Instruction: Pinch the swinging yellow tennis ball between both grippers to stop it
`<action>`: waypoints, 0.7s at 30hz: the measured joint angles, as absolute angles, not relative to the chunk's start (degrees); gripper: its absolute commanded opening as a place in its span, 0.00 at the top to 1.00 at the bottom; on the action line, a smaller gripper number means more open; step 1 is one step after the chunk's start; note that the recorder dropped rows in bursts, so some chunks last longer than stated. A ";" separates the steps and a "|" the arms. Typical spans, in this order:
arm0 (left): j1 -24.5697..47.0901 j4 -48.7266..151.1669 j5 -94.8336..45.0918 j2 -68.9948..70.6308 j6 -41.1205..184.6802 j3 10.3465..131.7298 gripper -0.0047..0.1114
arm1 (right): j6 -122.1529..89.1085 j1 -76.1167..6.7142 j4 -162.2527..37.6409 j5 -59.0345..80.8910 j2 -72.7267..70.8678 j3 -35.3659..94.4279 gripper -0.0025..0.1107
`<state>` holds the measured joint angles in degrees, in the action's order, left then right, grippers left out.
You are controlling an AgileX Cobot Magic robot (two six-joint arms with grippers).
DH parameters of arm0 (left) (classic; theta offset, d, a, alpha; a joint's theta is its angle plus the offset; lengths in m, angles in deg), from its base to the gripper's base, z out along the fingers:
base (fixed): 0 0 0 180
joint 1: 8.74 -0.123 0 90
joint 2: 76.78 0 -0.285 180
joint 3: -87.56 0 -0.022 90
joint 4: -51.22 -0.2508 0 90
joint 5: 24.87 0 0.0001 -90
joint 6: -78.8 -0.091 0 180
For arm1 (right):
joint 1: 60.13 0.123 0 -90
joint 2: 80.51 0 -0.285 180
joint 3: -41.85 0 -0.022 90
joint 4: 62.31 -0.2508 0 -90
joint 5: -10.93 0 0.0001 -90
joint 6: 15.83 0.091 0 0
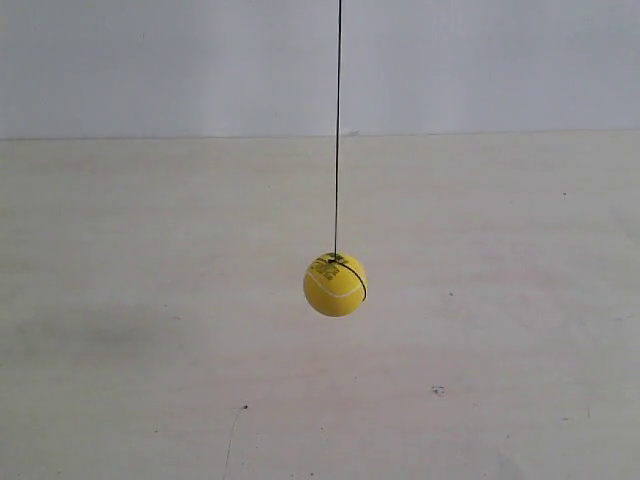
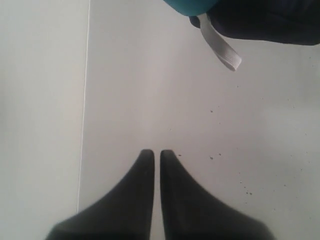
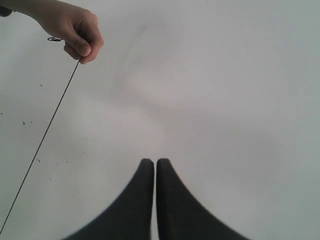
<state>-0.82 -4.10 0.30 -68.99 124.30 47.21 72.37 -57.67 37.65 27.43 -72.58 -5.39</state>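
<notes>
The yellow tennis ball hangs on its string over the bench. The string is near vertical and the dark label sits up by the knot. The ball is round, so there is no long axis to align on. My left claw and right claw have their jaws pressed almost together, pinching nothing. The ball shows in neither wrist view and no arm shows in the exterior view, so I cannot tell which arm is nearer. In the right wrist view a hand holds the string; I judge the ball lies down that line.

A pale, cream-coloured table is shown, its far edge met by a plain light wall. Small dark specks are scattered over the surface, well away from that far edge. A thin dark line is marked beside one speck.
</notes>
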 measured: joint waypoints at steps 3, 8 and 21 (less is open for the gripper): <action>-0.82 -4.10 0.30 -68.99 124.30 47.21 0.92 | 72.61 -57.67 37.65 27.56 -72.58 -5.39 0.98; -0.82 -4.10 0.30 -68.99 124.30 47.21 0.92 | 72.70 -57.67 37.65 27.56 -72.58 -5.39 0.98; -0.82 -4.10 0.39 -68.99 124.30 47.21 0.92 | 26.93 -55.08 -22.12 12.81 -71.72 -7.31 0.98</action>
<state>-0.82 -4.10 0.39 -68.99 124.30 47.21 26.93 -55.08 -22.12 12.81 -71.72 -7.31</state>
